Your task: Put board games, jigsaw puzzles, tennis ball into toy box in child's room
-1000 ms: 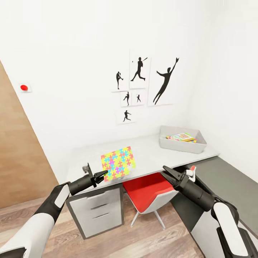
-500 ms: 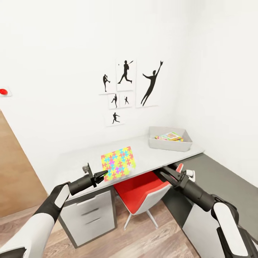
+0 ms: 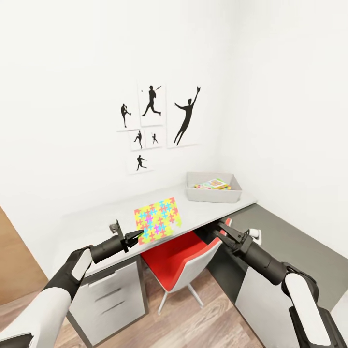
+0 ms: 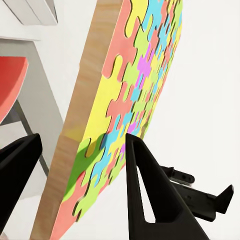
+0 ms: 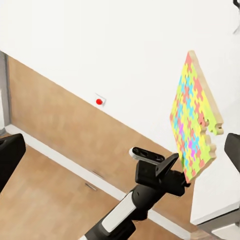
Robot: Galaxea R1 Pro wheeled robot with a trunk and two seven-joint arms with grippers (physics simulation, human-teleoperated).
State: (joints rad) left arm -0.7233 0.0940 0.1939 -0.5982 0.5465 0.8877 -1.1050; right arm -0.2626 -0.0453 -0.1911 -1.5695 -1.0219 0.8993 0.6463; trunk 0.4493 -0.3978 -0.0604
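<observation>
My left gripper (image 3: 134, 237) is shut on the lower corner of a jigsaw puzzle (image 3: 158, 220), a thin square of yellow, green, pink and blue pieces. It holds the puzzle upright in the air over the table's (image 3: 92, 220) front edge. The left wrist view shows the puzzle (image 4: 130, 100) clamped between the black fingers (image 4: 145, 185). The right wrist view shows the puzzle (image 5: 192, 122) from the side. My right gripper (image 3: 223, 231) is open and empty, low in front of the table. The toy box (image 3: 212, 195) stands at the table's far right end with a printed board game (image 3: 212, 184) inside. The tennis ball and the bed are out of view.
A red and white chair (image 3: 179, 253) is tucked under the table between my arms. Grey drawers (image 3: 104, 295) stand below my left arm. A lower dark grey cabinet (image 3: 290, 241) runs along the right wall. Baseball silhouette pictures (image 3: 154, 121) hang above the table.
The whole picture has slid to the left, so the camera has turned. Both arms keep the same pose, and the puzzle stays in the left gripper.
</observation>
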